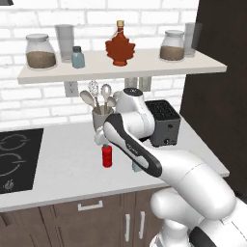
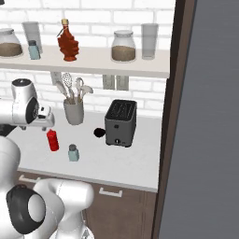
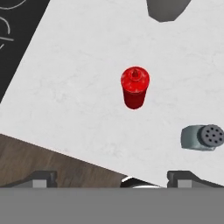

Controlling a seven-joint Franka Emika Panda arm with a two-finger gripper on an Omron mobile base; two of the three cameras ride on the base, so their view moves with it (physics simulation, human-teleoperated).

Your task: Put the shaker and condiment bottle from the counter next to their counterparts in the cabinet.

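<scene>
The red condiment bottle (image 1: 107,156) (image 2: 52,140) (image 3: 135,86) stands upright on the pale counter (image 1: 62,164). The blue-grey shaker (image 2: 73,152) (image 3: 202,137) stands a little to its right, half hidden by my arm in the left base view. My gripper (image 3: 113,179) hangs above the bottle, pointing down, open and holding nothing. Up on the beige cabinet shelf (image 1: 144,67) (image 2: 93,63) stand the counterparts: a maple-leaf syrup bottle (image 1: 120,46) (image 2: 68,42) and a second shaker (image 1: 77,57) (image 2: 33,50).
A black toaster (image 1: 162,123) (image 2: 121,122) and a grey utensil holder (image 1: 102,116) (image 2: 73,111) stand behind the bottle. A black cooktop (image 1: 14,159) lies to the left. Jars (image 1: 40,50) (image 1: 172,46) and glasses share the shelf. A tall dark panel (image 2: 205,116) closes the right side.
</scene>
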